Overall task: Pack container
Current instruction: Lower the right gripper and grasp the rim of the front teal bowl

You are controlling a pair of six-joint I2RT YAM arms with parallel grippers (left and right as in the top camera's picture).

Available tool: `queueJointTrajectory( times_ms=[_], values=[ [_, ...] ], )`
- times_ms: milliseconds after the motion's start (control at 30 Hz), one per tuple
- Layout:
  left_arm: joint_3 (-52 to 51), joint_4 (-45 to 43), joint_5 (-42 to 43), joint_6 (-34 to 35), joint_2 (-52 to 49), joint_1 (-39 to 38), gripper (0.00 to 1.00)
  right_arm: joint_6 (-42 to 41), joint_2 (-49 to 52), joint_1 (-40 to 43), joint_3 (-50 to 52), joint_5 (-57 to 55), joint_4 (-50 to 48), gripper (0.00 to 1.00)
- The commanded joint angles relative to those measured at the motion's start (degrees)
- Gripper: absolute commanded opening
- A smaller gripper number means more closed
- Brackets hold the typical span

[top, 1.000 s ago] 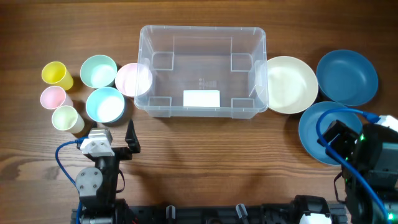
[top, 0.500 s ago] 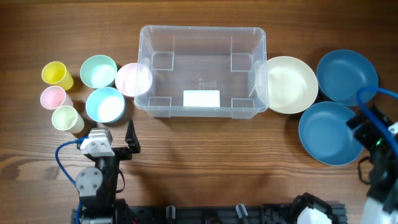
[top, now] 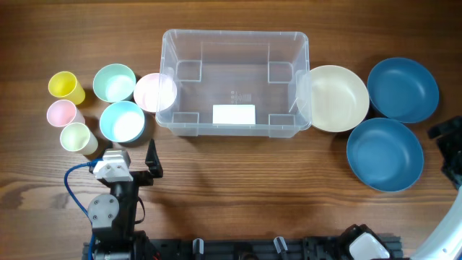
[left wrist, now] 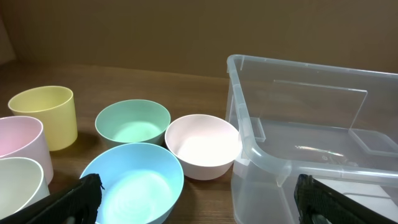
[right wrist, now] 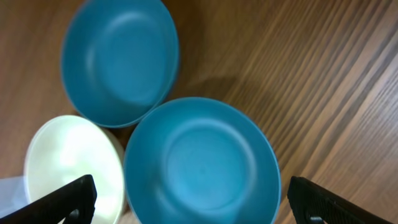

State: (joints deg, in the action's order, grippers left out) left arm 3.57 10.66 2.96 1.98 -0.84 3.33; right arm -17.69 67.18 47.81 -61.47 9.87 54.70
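Both our jaws gape empty; a glancing right-hand grab could shove the lower blue bowl into the cream bowl.

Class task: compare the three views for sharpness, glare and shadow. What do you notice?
Right wrist: the lower blue bowl and the table look soft, slightly smeared. Left wrist: sharp, with pale reflections on the container. Overhead: crisp, evenly lit, shadows faint.

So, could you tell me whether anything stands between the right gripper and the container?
Yes. The near blue bowl lies directly between the right gripper and the container, and the cream bowl sits right beside the container's right end.
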Motion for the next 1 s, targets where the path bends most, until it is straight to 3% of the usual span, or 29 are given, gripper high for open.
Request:
queueJointTrajectory(
  times_ms=[0,533,733,967],
  values=[
    [-0.4,-0.2,0.7,-0.9,0.4,-0.3,1.0,0.0,0.5,0.2,7.9,0.3,-3.7,1.0],
    [-0.4,-0.2,0.7,-0.9,0.4,-0.3,1.0,-5.0,0.5,0.2,24.9,-3.7,-12.6,1.0],
    [-0.4,-0.2,0.7,-0.9,0.4,-0.3,1.0,-4.8,0.5,0.2,27.5,-3.6,-15.2,0.95],
    [-0.4,-0.2,0.7,-0.9,0.4,-0.3,1.0,-4.2,0.5,0.2,32.3,-3.9,-20.0,0.78]
  ],
)
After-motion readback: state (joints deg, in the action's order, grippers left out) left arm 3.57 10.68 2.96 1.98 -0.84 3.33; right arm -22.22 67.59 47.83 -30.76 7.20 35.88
